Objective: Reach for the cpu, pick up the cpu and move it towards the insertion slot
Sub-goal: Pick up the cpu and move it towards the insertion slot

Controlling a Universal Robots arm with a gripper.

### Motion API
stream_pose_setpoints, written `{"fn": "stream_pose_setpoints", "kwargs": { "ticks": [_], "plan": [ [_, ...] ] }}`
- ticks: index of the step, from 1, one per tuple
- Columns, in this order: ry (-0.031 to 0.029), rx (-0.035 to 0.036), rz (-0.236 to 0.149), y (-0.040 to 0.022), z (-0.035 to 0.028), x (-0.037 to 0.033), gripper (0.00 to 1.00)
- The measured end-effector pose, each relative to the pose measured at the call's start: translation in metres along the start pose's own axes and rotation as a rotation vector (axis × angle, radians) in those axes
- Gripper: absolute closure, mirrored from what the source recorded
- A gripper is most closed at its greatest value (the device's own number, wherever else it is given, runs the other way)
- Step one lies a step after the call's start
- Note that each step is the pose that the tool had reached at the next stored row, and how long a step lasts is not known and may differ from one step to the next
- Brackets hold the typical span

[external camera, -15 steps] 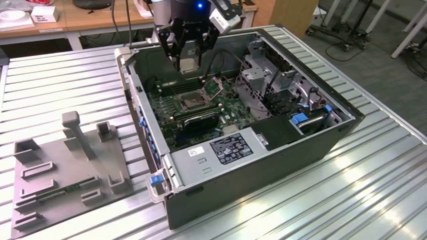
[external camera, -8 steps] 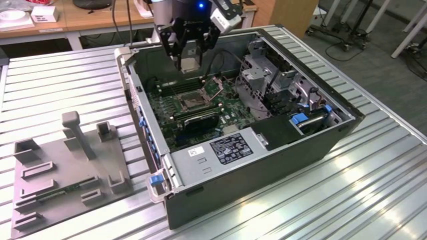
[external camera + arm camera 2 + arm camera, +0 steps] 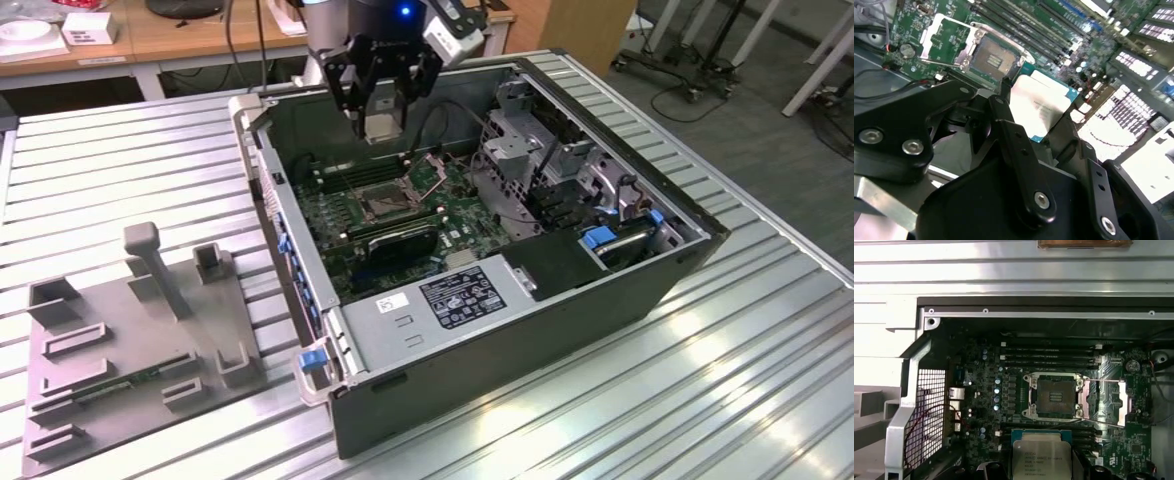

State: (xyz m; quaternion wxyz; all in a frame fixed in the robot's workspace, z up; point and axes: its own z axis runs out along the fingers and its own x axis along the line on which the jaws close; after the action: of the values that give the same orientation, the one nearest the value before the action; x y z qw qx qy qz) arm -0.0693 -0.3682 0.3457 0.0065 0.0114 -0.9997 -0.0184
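I am pinching the cpu (image 3: 1041,107) between my fingers (image 3: 1019,150), flat side toward the board, because it has to arrive level over the insertion slot (image 3: 991,59). My pincer (image 3: 383,118) hangs above the open computer case (image 3: 667,270) in the exterior view, with the pale chip a small bright patch at its tip. In both wrist views the cpu sits nearest the lens: silvery lid, a thin teal rim of substrate round it. In the first wrist view the cpu (image 3: 1041,457) lies at six o'clock and the insertion slot (image 3: 1054,396) a little below and right of centre, so by my judgement the chip is near the socket but not yet over it.

The socket's load plate (image 3: 1104,402) is swung open to three o'clock of the socket (that is why the dark contact field is bare and ready). Beyond it, towards twelve o'clock, the long black memory slots (image 3: 1046,354) run side by side.

Far off in the exterior view, at eight o'clock, the grey tray (image 3: 134,345) rests on the ribbed metal table (image 3: 747,350), well apart from the case; a narrow green memory stick (image 3: 114,388) lies in one of its recesses.

Hard to make out: my own linkage covers the chip's near edge in the second wrist view, the first wrist view cuts its lower edge off, and I cannot tell how high it rides above the board.
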Motion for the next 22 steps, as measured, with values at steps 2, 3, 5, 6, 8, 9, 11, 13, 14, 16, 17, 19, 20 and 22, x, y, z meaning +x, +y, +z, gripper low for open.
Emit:
{"fn": "stream_pose_setpoints", "kwargs": {
  "ticks": [2,3,5,6,8,9,11,13,14,16,17,19,20,22],
  "plan": [
    [0.0003,0.0000,0.000,0.0028,0.0014,-0.0022,0.45],
    [0.0003,-0.0002,0.000,0.0038,0.0020,-0.0029,0.45],
    [0.0002,-0.0002,0.000,0.0065,0.0029,-0.0045,0.45],
    [0.0003,-0.0001,0.000,0.0083,0.0032,-0.0054,0.45],
    [0.0003,0.0001,0.000,0.0117,0.0037,-0.0074,0.45],
    [0.0004,0.0001,0.000,0.0134,0.0040,-0.0081,0.45],
    [0.0003,0.0002,0.000,0.0168,0.0045,-0.0094,0.45],
    [0.0003,0.0003,0.000,0.0201,0.0049,-0.0109,0.45],
    [0.0003,0.0003,0.000,0.0215,0.0051,-0.0116,0.45],
    [0.0002,0.0003,0.000,0.0245,0.0056,-0.0129,0.45],
    [0.0003,0.0004,0.000,0.0257,0.0058,-0.0136,0.45],
    [0.0003,0.0003,0.000,0.0281,0.0063,-0.0147,0.45],
    [0.0004,0.0005,0.001,0.0291,0.0066,-0.0151,0.45],
    [0.0002,0.0005,0.003,0.0300,0.0072,-0.0152,0.45]
  ]
}}
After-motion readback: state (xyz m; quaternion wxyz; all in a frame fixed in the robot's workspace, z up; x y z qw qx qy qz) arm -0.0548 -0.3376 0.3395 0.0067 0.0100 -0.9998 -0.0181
